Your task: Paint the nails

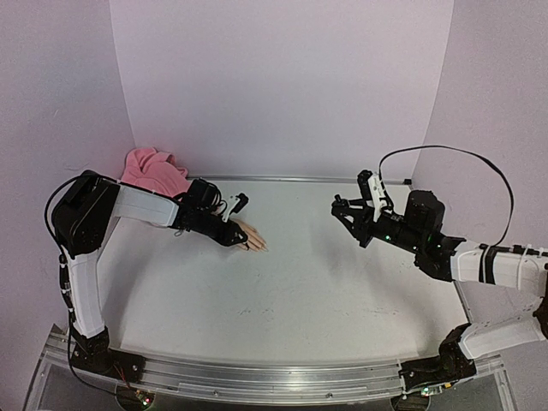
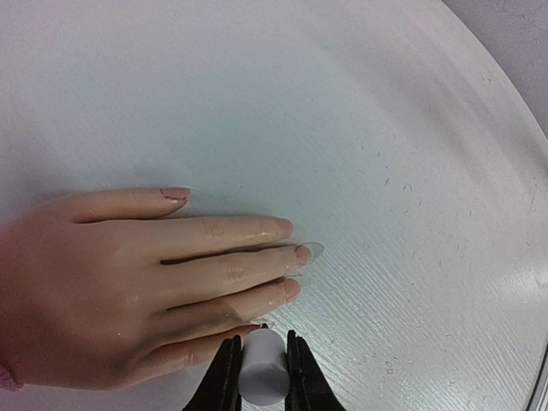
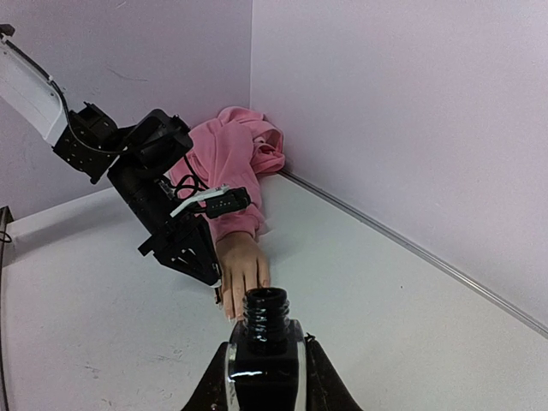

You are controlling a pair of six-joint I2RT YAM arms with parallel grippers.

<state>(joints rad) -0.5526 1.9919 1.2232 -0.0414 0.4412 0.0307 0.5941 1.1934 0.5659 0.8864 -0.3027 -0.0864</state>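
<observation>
- Mannequin hand point(image 2: 103, 282): beige, lying palm down on the white table point(image 2: 385, 128), at the left of the left wrist view with its fingers pointing toward the right of the frame.
- Nails point(image 2: 304, 253): four fingertips are visible left of centre in that view. All look pale pink, with no dark coat seen. The uppermost nail shows a thin dark line at its edge.
- Pink sleeve point(image 3: 227, 154): bunched behind the hand against the back wall, upper centre of the right wrist view.
- Left end effector point(image 2: 263, 341): at the bottom centre of its own view, fingers pressed onto a white cylinder point(image 2: 264, 372). The cylinder's tip sits just beside the lowest finger of the hand; contact cannot be confirmed, and a small dark brush tip is visible.
- Right end effector point(image 3: 266, 349): pinching a black polish bottle point(image 3: 265, 325) — upright, neck open, no cap on it — at the bottom centre of the right wrist view.
- In the top view the right end effector is right of centre, well apart from the hand at left of centre.
</observation>
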